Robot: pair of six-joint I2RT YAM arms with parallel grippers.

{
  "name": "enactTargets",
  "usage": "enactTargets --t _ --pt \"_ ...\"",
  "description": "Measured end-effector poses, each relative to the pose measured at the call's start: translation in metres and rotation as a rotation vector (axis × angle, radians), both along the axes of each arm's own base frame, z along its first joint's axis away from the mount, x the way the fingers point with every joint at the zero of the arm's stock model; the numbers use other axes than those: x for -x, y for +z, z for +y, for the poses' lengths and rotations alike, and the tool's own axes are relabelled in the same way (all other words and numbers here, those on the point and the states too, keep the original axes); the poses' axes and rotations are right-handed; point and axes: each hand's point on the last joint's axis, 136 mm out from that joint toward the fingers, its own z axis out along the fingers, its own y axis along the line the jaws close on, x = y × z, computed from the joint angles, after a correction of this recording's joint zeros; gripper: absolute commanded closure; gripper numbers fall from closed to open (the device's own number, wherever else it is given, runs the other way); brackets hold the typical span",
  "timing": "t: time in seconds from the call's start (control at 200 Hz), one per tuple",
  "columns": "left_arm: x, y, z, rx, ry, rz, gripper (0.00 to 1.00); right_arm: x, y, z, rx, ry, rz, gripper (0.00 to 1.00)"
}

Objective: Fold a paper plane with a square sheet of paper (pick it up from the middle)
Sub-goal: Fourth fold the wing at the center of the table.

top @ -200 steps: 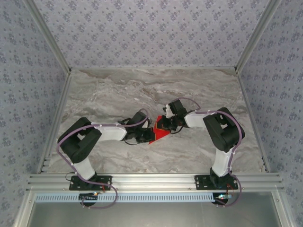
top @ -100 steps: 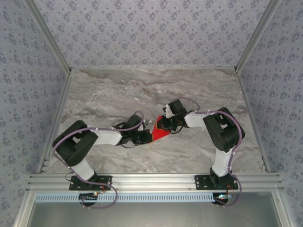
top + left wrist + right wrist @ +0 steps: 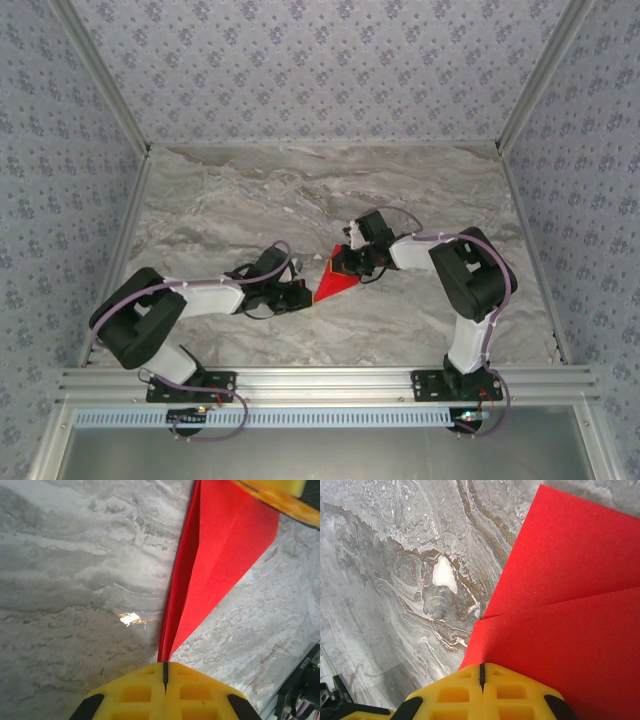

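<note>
A grey marble-patterned table stands between walls of flowered wallpaper. Near its middle is the red paper, folded to a narrow point, and the left gripper is sliding off that tip, yellow fingers pressed together. The right gripper is pressing down on the wide end, its fingers meeting too.

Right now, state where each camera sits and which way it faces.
Top external: above and behind the bases, looking down at the marble table; both arms show, left gripper and right gripper meeting at the red paper.
Left wrist: on the left wrist, looking along its shut yellow fingers at the paper's point.
Right wrist: on the right wrist, looking past its shut yellow fingers at the paper's wide end.
Shared: both wrist views show red paper and marble.
</note>
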Motion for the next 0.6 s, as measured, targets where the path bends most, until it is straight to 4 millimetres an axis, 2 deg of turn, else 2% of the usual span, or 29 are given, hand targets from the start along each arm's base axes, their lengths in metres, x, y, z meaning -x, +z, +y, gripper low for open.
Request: enactTargets --t 0.24,0.32,0.6 --pt "-0.022 0.025 -0.019 0.063 0.005 -0.066 1.0 0.0 0.0 0.0 0.0 0.0 0.001 1.0" --pt "-0.03 0.026 -0.026 0.072 0.005 -0.076 1.0 0.0 0.0 0.0 -0.001 0.0 0.001 1.0" --pt "-0.029 -0.002 -0.026 0.019 0.004 -0.019 1.0 0.0 0.0 0.001 -0.003 0.002 0.002 1.0"
